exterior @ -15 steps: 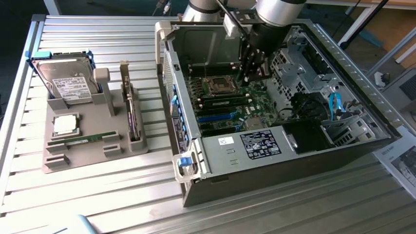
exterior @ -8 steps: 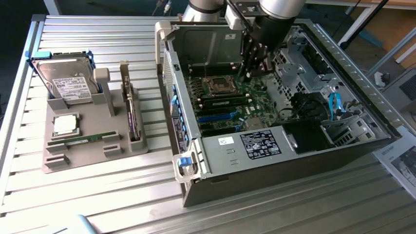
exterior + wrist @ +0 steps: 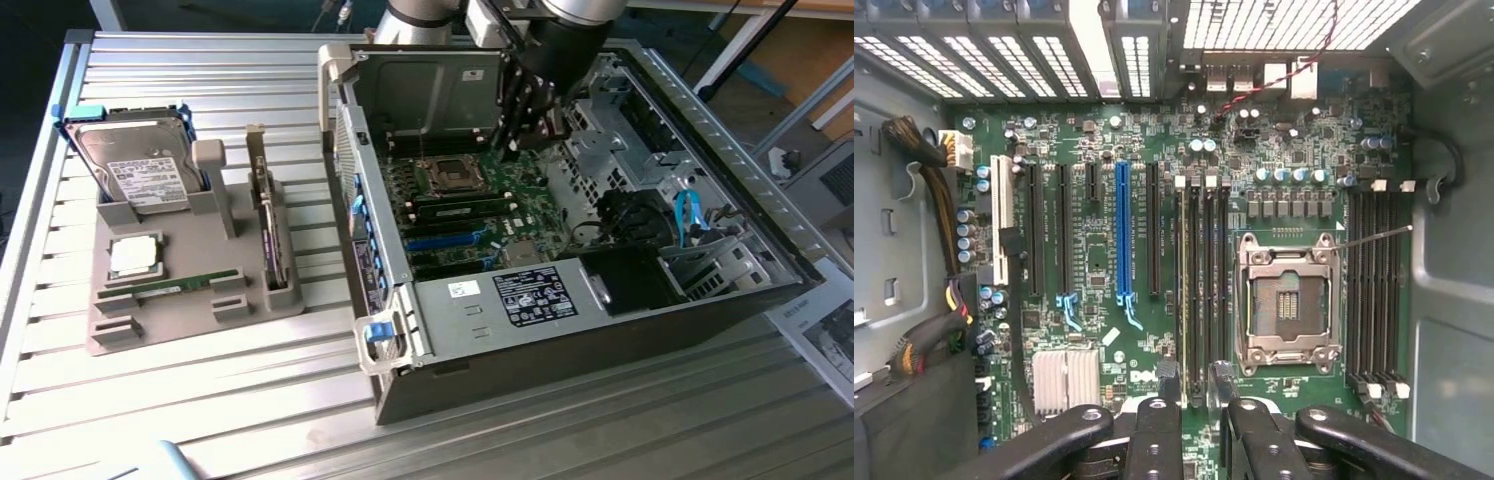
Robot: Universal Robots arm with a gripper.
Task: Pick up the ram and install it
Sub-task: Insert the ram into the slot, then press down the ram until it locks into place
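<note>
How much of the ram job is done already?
All of it looks done: the ram sits in its slot on the motherboard. In hand: nothing; the open gripper hovers over the motherboard inside the computer case. Left: only moving the arm clear.

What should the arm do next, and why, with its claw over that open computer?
Probably lift the gripper out of the computer case and stop clear of it: the ram is already in its slot, and the gripper is open and holds nothing.
</note>
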